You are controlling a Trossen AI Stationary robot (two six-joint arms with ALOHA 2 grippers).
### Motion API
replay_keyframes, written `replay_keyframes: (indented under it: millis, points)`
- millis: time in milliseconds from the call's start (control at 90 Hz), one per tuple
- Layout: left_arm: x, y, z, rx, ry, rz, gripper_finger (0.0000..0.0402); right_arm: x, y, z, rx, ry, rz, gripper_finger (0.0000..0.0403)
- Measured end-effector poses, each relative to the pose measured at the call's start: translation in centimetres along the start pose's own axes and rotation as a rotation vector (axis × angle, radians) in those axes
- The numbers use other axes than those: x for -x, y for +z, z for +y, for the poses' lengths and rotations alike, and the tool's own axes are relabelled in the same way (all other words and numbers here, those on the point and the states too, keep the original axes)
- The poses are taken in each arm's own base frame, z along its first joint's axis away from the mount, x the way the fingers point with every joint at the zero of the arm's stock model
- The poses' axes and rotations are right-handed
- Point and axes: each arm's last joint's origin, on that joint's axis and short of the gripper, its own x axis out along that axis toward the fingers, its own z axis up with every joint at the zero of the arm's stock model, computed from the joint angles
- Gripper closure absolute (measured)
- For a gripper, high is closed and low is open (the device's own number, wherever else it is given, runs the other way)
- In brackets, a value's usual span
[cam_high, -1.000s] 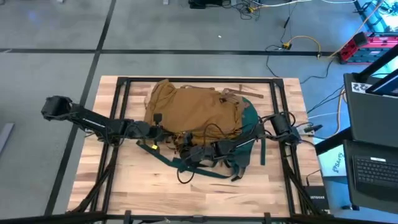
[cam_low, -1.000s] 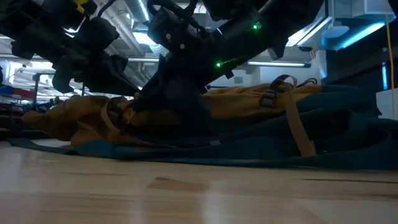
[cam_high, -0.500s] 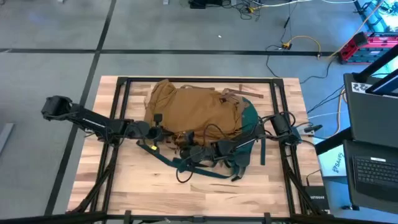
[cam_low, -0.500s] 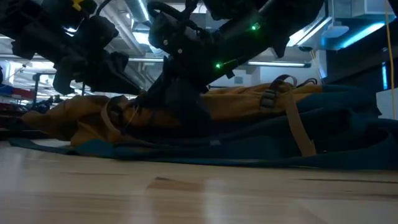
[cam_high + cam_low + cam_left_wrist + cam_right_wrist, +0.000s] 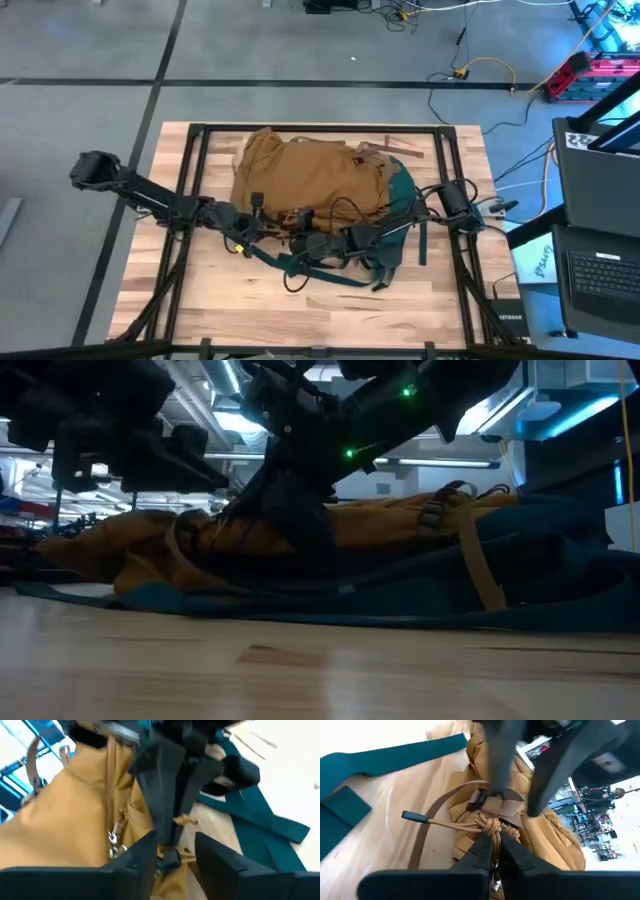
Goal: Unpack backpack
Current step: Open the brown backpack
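high view: both arms reach inward (low) over backpack (image 5: 310, 175).

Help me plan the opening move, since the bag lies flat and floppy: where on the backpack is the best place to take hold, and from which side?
Probably the knotted tan cord at the backpack's near edge, coming from above. It stands proud of the soft fabric, a narrow bunch that two fingers can close around, whereas the flat tan panel offers no edge. The right gripper is already pinched on it; the left gripper is open beside it.
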Motion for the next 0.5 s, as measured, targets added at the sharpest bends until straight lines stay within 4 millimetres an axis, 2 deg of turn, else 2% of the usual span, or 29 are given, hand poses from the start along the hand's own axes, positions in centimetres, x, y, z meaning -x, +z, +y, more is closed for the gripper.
replay_keyframes:
  millis: [256,500]
  points:
    - [-2.2,-1.0,-0.3,0.004,0.084,0.023,0.0236,0.0,0.1,-0.1,-0.006,-0.007,-0.007,0.0402]
    - [-4.2,-1.6,0.0,0.032,0.142,0.106,0.0241,0.0,0.4,-0.3,0.008,0.004,0.010,0.0403]
